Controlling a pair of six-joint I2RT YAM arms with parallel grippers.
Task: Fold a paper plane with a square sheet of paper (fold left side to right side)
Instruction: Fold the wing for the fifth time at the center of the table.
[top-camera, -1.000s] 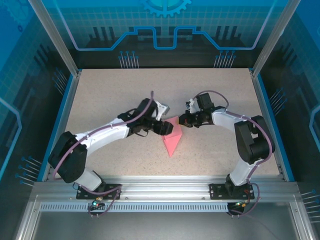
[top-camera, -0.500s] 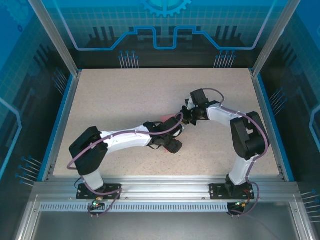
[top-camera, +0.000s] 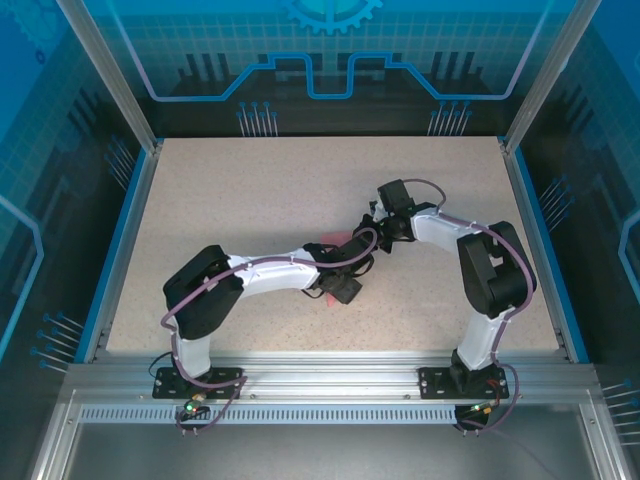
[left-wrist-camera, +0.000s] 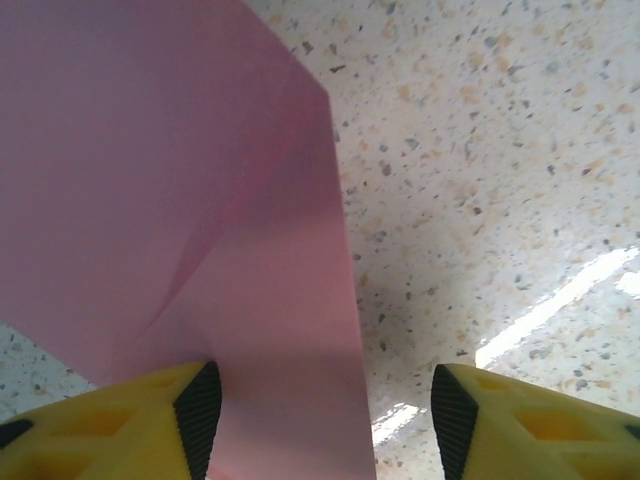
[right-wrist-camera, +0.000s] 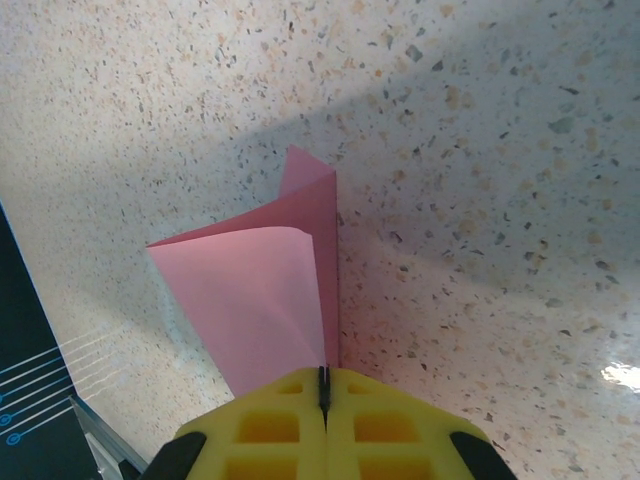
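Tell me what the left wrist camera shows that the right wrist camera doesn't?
Left wrist: the left gripper open, its yellow fingers apart over a creased edge of the folded pink paper. Right wrist: the right gripper shut on the paper, one flap curling up, and a dark blue table border. Both: the same paper on the speckled table.

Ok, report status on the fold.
Right jaws shut on the pink paper. Left jaws open, low over its folded edge. One flap curls up off the table. No obstruction seen.

left claw (top-camera: 345, 291) over pink paper (top-camera: 327, 243) | right claw (top-camera: 371, 232) shut on it
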